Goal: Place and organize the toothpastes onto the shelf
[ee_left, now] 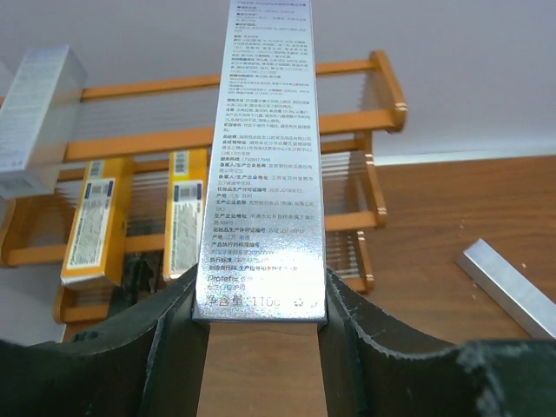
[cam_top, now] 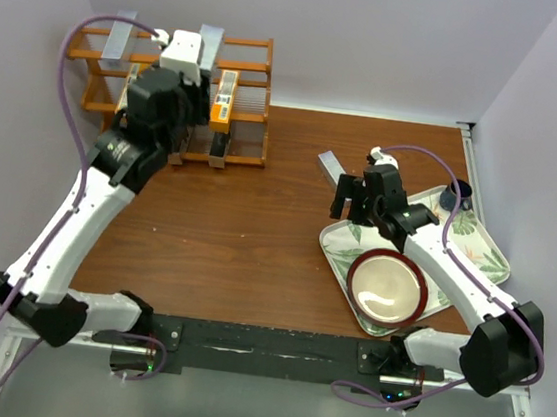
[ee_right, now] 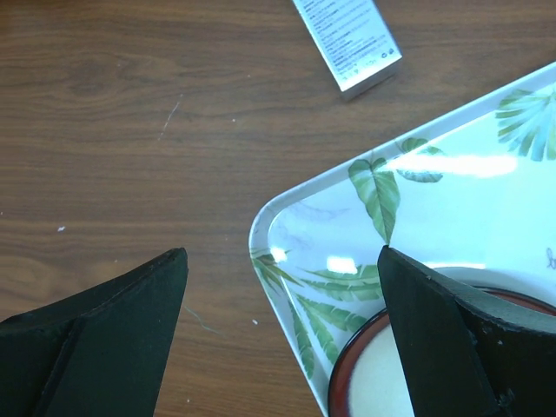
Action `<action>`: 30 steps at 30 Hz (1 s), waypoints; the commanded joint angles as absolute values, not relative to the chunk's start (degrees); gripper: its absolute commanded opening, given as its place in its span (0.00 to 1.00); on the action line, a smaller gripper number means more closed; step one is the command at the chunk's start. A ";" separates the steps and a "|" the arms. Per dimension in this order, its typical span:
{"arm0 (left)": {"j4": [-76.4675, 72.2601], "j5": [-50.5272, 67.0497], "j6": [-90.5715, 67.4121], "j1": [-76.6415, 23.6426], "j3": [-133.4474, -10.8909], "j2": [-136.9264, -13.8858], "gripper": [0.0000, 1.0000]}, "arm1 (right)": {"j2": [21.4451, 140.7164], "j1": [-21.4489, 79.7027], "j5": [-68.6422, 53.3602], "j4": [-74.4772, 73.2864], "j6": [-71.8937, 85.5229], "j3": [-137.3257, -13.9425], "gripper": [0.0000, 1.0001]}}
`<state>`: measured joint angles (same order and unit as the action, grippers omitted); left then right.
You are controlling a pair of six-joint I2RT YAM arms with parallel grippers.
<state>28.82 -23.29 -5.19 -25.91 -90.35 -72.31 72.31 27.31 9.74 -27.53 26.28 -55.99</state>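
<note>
The orange-brown shelf (cam_top: 255,73) stands at the table's back left. My left gripper (ee_left: 261,300) is shut on the lower end of a silver toothpaste carton (ee_left: 271,156), held upright in front of the shelf's top tier (ee_left: 347,68). Another silver carton (ee_left: 35,117) leans on the top rail at the left. Two orange cartons (ee_left: 97,221) (ee_left: 187,208) stand on the middle tier, and black cartons (cam_top: 218,148) sit at the bottom. One more silver carton (cam_top: 332,164) lies on the table. My right gripper (ee_right: 282,254) hangs open and empty over the tray corner, short of that carton (ee_right: 347,39).
A leaf-patterned tray (cam_top: 476,241) lies at the right, holding a red-rimmed bowl (cam_top: 387,288) and a dark cup (cam_top: 458,197). The bowl's rim (ee_right: 347,365) shows under my right finger. White walls close in behind and beside the table.
</note>
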 commanded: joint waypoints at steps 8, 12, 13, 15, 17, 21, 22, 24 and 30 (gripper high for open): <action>23.56 -3.80 -0.97 -5.64 -104.49 -86.20 0.11 | 70.49 27.68 1.58 -22.33 22.85 -54.23 0.96; 21.98 -1.50 -0.26 -0.72 -106.43 -89.64 0.11 | 71.01 28.04 1.06 -22.24 22.41 -54.23 0.96; 21.54 -0.97 -0.26 -0.18 -106.87 -90.26 0.11 | 71.19 28.21 0.88 -22.24 22.33 -54.32 0.96; 20.22 1.39 -0.61 1.65 -108.10 -92.02 0.11 | 71.54 28.39 0.27 -21.97 22.24 -54.32 0.96; 19.43 1.23 -0.35 2.11 -109.24 -93.95 0.11 | 71.63 28.30 0.09 -21.88 22.06 -54.23 0.96; 18.46 0.62 -0.26 2.63 -110.30 -96.68 0.11 | 71.46 28.30 -1.93 -21.09 21.36 -53.96 0.96; 18.20 0.62 -0.26 2.72 -110.39 -97.55 0.11 | 71.46 28.30 -2.11 -20.92 21.18 -53.96 0.96; 17.84 0.18 -0.26 2.81 -110.65 -98.35 0.11 | 71.54 28.30 -2.20 -20.83 21.09 -53.96 0.96; 17.14 -2.63 2.02 2.81 -109.78 -100.46 0.12 | 71.19 28.30 -3.07 -20.57 20.65 -53.79 0.96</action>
<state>23.07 -0.91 -0.25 2.24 -107.55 -100.25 71.64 28.12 -1.19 -22.63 21.96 -54.02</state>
